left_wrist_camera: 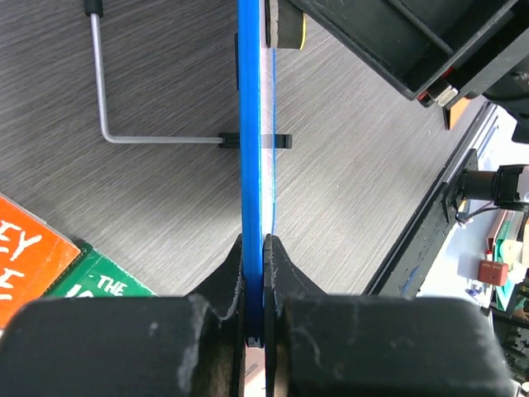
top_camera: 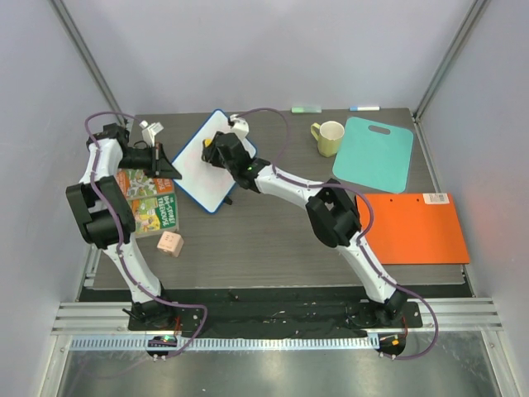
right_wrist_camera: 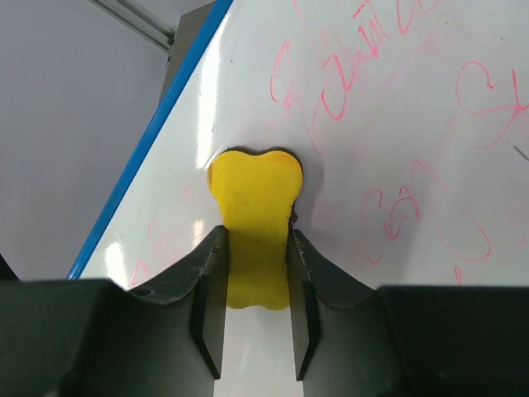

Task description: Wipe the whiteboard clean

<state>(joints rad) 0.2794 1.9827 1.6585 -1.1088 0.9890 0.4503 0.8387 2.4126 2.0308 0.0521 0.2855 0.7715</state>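
The whiteboard [top_camera: 198, 174], white with a blue rim, stands tilted at the table's back left. My left gripper [top_camera: 169, 169] is shut on its left edge; the left wrist view shows the blue rim [left_wrist_camera: 250, 124] clamped between the jaws of the left gripper [left_wrist_camera: 254, 244]. My right gripper [top_camera: 216, 151] is shut on a yellow eraser [right_wrist_camera: 254, 198] that presses against the board face. Pink scribbles cover the whiteboard [right_wrist_camera: 397, 124] to the right of and above the eraser. The right gripper [right_wrist_camera: 254, 240] holds the eraser by its narrow waist.
A pale yellow mug [top_camera: 329, 137], a teal cutting board [top_camera: 374, 154] and an orange folder [top_camera: 412, 227] lie to the right. Colourful booklets [top_camera: 149, 203] and a small cube [top_camera: 170, 243] sit at the left. A bent wire stand [left_wrist_camera: 132, 136] juts from behind the board.
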